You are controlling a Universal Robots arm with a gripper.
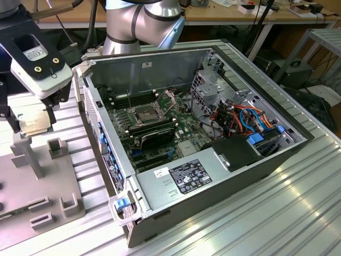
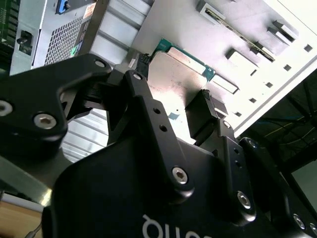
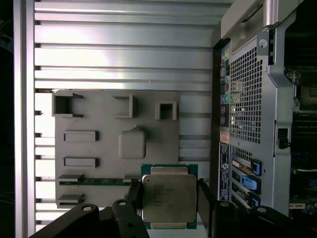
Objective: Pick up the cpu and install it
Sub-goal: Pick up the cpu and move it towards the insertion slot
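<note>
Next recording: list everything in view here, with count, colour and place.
cpu: one, silver-grey top on a green board, between the gripper's fingers, over the fixture plate.
fixture plate: one, grey, with raised holders, on the table at the exterior view's left of the computer case.
computer case: one, grey metal, lying open on the table.
cpu socket: one, black with a metal frame, on the board inside the case.
power supply: one, grey with a black label, at the case's near end.
cables: a bundle, orange and blue, inside the case.
table: one, ribbed aluminium.
robot arm: one, silver-grey, behind the case.
gripper: one, black fingers, shut on the cpu.
</note>
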